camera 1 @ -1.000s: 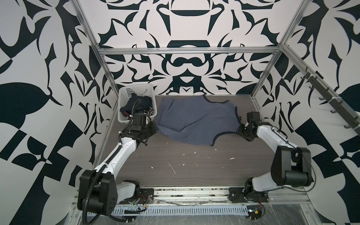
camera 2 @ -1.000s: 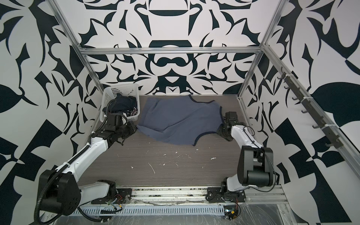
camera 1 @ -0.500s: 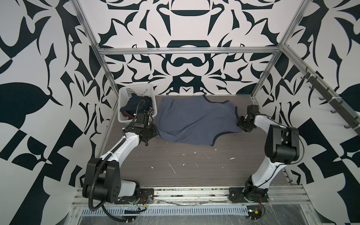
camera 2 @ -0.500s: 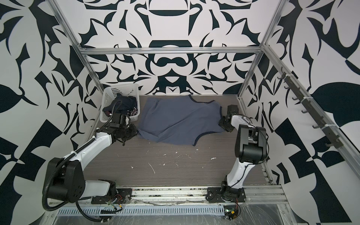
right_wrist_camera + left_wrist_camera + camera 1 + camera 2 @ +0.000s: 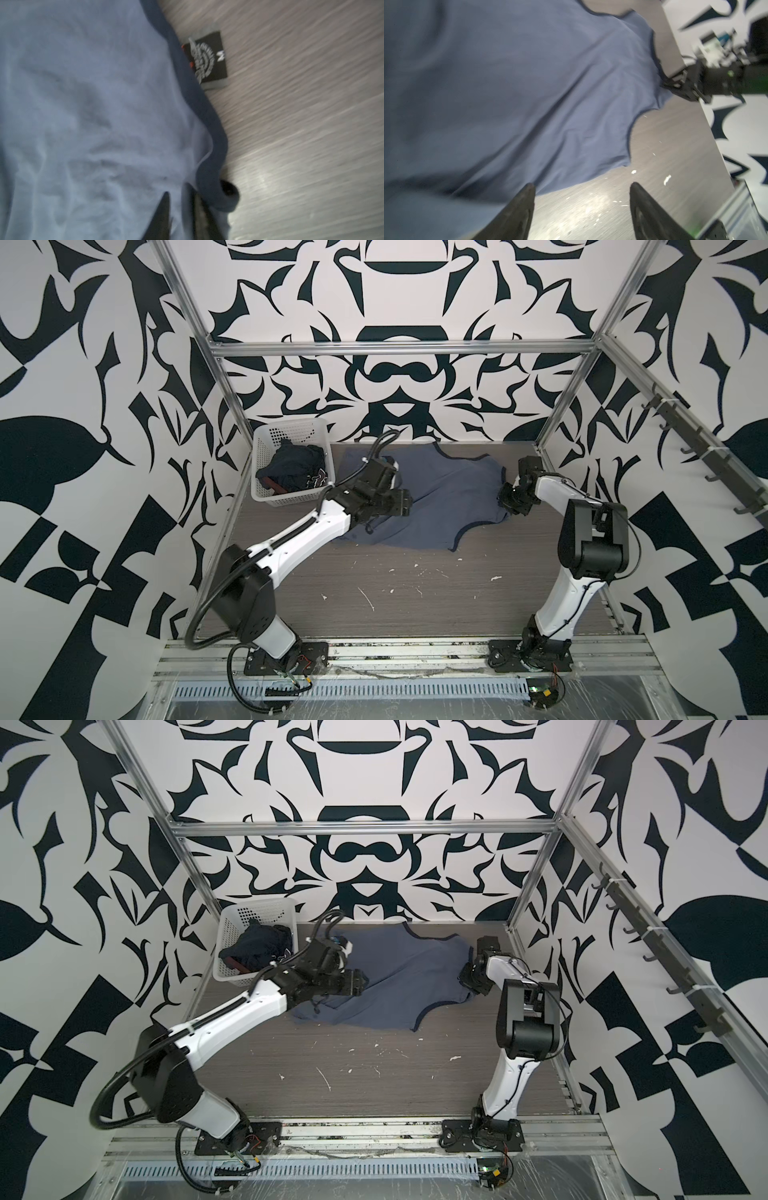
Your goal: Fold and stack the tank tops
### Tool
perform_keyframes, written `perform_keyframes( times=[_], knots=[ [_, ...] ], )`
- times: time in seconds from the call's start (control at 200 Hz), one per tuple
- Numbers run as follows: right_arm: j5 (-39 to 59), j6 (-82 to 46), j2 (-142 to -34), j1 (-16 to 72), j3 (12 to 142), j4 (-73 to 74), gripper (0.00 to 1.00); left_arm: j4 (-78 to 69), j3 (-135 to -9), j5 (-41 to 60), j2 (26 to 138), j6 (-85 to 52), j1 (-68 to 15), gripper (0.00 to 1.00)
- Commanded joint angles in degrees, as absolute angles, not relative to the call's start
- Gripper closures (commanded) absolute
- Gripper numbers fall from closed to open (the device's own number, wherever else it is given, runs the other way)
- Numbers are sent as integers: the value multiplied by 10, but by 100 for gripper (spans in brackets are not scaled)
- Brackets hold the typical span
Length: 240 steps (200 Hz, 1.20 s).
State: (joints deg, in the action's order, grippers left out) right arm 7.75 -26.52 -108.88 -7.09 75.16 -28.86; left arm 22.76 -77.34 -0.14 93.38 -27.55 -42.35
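Left wrist view: left gripper (image 5: 581,185) with jaws spread wide and nothing between them, hanging above the near edge of the slate-blue tank top (image 5: 529,83). In both top views, that top spread over the far half of the table (image 5: 415,597), straps to the right, rumpled at the near-left hem. Right gripper (image 5: 178,199) pressed nearly together on the cloth just inside the navy trim (image 5: 219,137) at the right end. Pinching it, by the right wrist view, with the black label (image 5: 209,58) lying on the wood just beside. Navy tank top (image 5: 295,466) bunched in the white basket (image 5: 291,425) at far left, untouched.

Likely trouble from here:
- slipping out of so thin a bite under any pull;
- dragging the whole top rightward in a heap, with only the right end held;
- locking in a crooked fold by folding over the rumpled hem before flattening it.

Against a second ago:
- left gripper then closed and low at the top's left edge beside the basket, now opened, lifted and shifted right over the cloth;
- right arm (image 5: 590,531) then with its elbow further back, now with it further forward, with its gripper at much the same spot;
- the top itself barely moved.
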Motion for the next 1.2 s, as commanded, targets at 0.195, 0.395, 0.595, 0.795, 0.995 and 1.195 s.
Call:
perform_keyframes(
  times=[0.195,0.395,0.595,0.795,0.995,1.195],
  knots=[
    [41,-263,-1062,-81,745,-328,53,101,-900,97,1115,-255,-479,21],
    [69,-261,-1090,-82,754,-324,73,67,-948,116,1191,-249,-485,19],
    [99,-254,-1060,-75,778,-355,98,-11,-958,126,1242,-207,-496,17],
    [138,-234,-1099,-63,882,-424,100,-111,-1008,160,1324,-178,-502,17],
    [160,-229,-1140,-58,947,-454,100,-130,-1112,186,1417,-177,-513,22],
    [170,-229,-1158,-55,977,-465,100,-104,-1209,131,1488,-180,-521,27]
  ],
)
